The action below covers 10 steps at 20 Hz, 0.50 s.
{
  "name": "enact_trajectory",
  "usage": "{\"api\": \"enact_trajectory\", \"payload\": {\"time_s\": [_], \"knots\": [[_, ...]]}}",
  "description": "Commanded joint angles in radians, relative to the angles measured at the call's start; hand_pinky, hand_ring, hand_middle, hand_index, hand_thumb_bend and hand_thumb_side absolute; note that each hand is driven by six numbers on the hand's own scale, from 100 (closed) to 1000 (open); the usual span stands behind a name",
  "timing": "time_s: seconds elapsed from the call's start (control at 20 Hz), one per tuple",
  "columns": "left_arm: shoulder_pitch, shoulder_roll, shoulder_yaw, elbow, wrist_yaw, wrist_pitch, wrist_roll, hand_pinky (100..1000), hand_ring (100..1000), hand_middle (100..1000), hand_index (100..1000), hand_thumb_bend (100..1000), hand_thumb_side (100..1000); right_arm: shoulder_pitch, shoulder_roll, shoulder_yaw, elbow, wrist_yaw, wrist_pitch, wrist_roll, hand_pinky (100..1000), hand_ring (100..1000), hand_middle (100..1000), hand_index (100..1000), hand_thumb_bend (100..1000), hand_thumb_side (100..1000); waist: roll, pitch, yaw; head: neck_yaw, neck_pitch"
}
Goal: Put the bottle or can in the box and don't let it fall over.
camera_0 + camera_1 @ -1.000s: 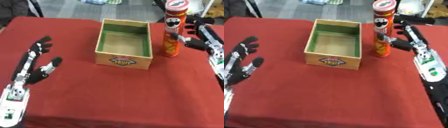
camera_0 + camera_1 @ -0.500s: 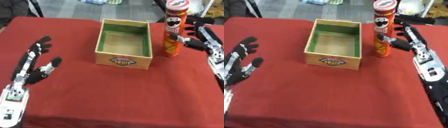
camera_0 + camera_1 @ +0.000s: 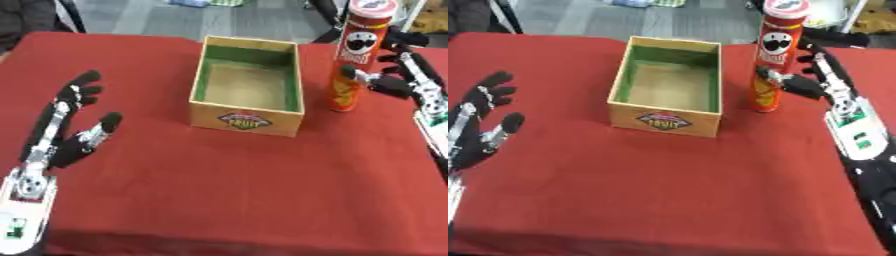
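A tall red chips can (image 3: 355,57) leans to the right on the red table, just right of the wooden box (image 3: 248,120). The box has a green inside, holds nothing and carries a fruit label on its front wall. My right hand (image 3: 418,80) is beside the can on its right, open. Its thumb (image 3: 363,77) lies against the can's side at mid-height and its fingers (image 3: 408,39) spread to the right of the can. My left hand (image 3: 63,134) is held open above the cloth at the left, fingers pointing up, well away from the box.
The red tablecloth (image 3: 245,190) covers the whole table, with wide room in front of the box. Beyond the far edge lie a grey floor and some dark chair legs (image 3: 68,15).
My right hand has edged slightly closer to the can, its thumb now against it. The can has tipped to the right; the box and my left hand have not moved.
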Motion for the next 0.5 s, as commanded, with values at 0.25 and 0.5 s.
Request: {"api": "enact_trajectory", "payload": {"time_s": [0.25,0.5], "knots": [[-0.016,0.01,-0.003,-0.014,0.002,-0.002,-0.004,865,878,900,975,642,767,-0.038,-0.02,-0.016,0.013,-0.011,0.019,0.007,849,902,942,1000,703,580,0.015,0.001,0.006,-0.01,-0.001],[-0.02,0.008,-0.005,-0.015,0.003,-0.003,-0.007,865,878,900,975,641,768,-0.058,-0.019,-0.023,0.036,-0.047,0.021,0.008,844,897,938,1000,692,581,0.018,0.005,0.016,-0.017,-0.003]]}}
